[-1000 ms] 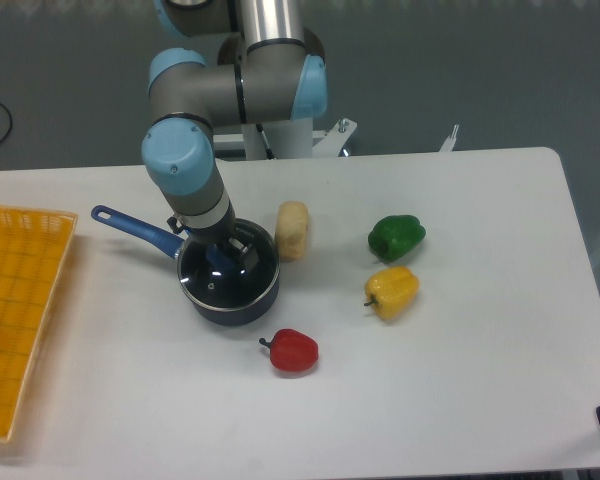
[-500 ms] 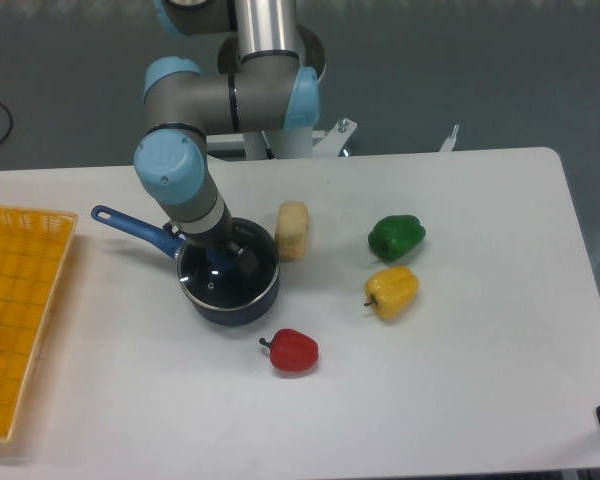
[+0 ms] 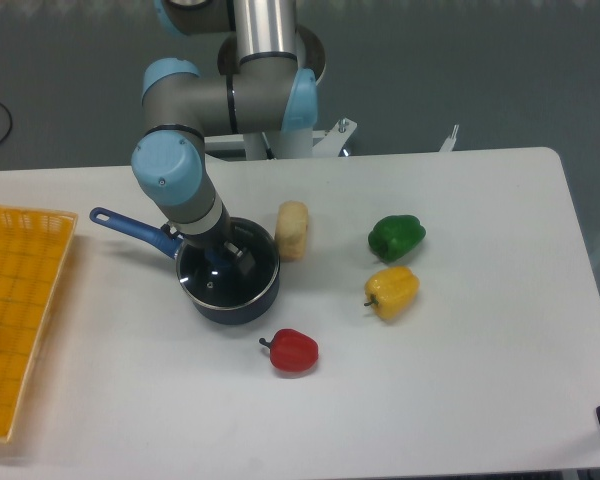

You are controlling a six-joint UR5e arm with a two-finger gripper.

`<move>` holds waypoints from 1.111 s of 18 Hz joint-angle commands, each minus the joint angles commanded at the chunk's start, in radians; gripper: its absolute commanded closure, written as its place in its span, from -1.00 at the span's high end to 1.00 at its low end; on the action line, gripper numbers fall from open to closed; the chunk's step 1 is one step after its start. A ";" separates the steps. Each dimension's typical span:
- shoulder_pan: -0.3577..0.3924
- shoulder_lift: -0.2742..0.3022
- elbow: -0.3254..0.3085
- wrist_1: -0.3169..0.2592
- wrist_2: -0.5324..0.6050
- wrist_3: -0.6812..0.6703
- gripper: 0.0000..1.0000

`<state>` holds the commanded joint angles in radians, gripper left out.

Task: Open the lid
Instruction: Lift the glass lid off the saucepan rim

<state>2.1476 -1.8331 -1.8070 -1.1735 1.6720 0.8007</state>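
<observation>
Gripper [image 3: 223,262] sits on the lid [image 3: 227,274] knob, can't tell if clamped tbh; off-centre pull prob drags the pan [image 3: 242,303] w/ it

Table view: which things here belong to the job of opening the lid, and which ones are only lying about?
Belonging to the job:
- the lid, resting on the saucepan
- the saucepan, dark blue with a long handle
- the gripper, down over the lid

Just lying about:
- green pepper
- yellow pepper
- red pepper
- pale beige block
- yellow basket
</observation>
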 joint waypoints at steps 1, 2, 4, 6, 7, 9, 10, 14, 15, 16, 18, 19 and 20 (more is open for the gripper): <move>0.002 0.002 0.003 0.000 0.000 0.000 0.44; 0.003 0.002 0.008 0.000 -0.002 0.002 0.43; 0.003 0.002 0.012 0.000 -0.002 0.002 0.38; 0.003 0.002 0.012 -0.002 -0.002 0.000 0.37; 0.003 0.002 0.012 0.000 -0.002 -0.002 0.30; 0.003 0.002 0.011 -0.002 0.000 -0.002 0.24; 0.003 0.000 0.011 -0.002 0.000 -0.002 0.23; 0.006 0.002 0.012 -0.002 0.000 0.002 0.23; 0.008 0.003 0.012 -0.002 0.000 0.003 0.23; 0.012 0.005 0.014 -0.002 0.000 0.003 0.22; 0.015 0.006 0.023 -0.005 -0.002 0.003 0.23; 0.015 0.008 0.029 -0.011 0.000 0.003 0.23; 0.017 0.009 0.029 -0.011 0.000 0.003 0.23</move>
<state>2.1644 -1.8239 -1.7779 -1.1842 1.6720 0.8038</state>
